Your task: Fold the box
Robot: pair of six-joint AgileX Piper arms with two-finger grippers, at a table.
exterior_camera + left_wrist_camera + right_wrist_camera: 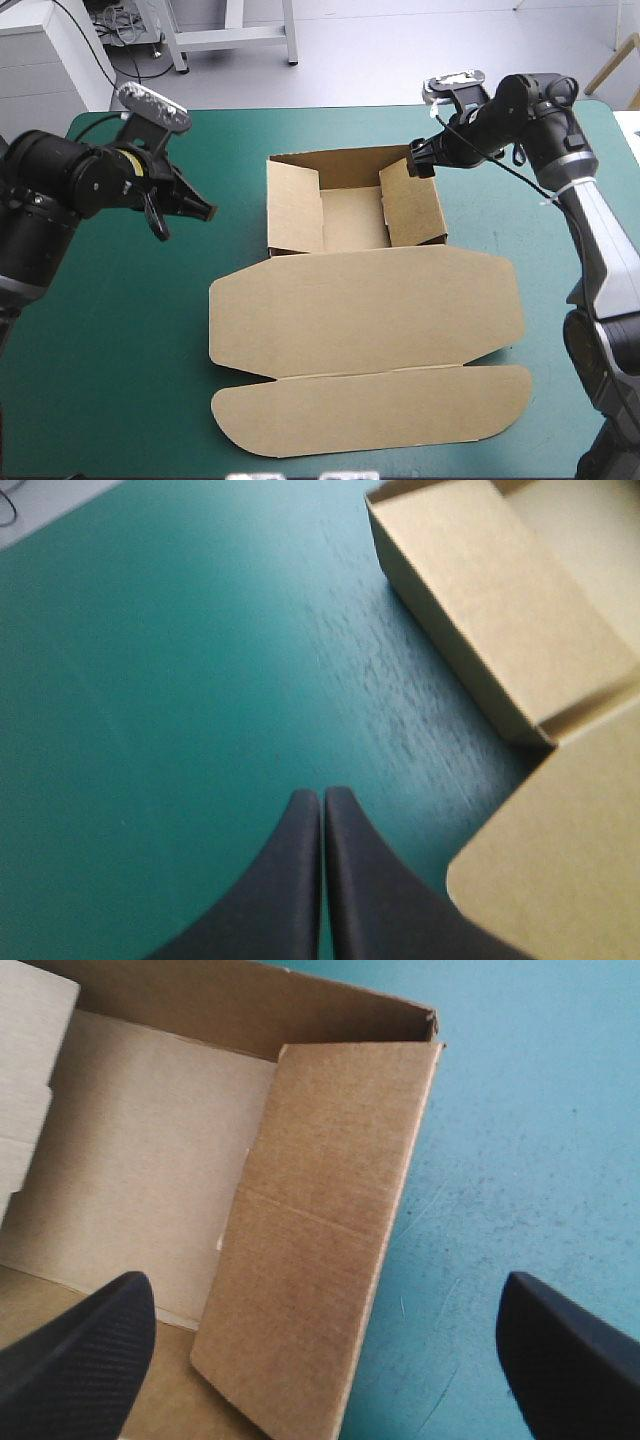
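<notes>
Here's the brown box [360, 300], sitting mid-worktop [120, 350] on the teal-green cover [100, 400], and it's partly built. The tray [352, 222] lies toward the far edge with its walls up. The lid [365, 305] is spread flat on the cover toward the near edge. A crease runs across it, and a rounded end flap [370, 410] lies flat beyond that.

Over to the left pincer [205, 212]: it's clenched and grasping nothing. In its own wrist view the left pincer [322, 810] shows two black fingers [290, 880] pressed together in one pointed arch over bare cover. The box [500, 610] lies ahead of it and off to one side, well apart from the tips. The tray's left wall stands upright there, and a rounded corner of the lid lies close beside the pincer's base.

Now the right pincer [420, 160], up at the tray's far right corner. It's released, jaws spread wide. The right wrist view shows the right pincer [322, 1290] straddling the tray's right side. One black finger [80, 1350] hangs over the inside of the box [150, 1160] and the other over the cover outside. Between them is the right side flap [320, 1230], leaning inward over the tray floor. I can't tell whether either finger touches the board.
</notes>
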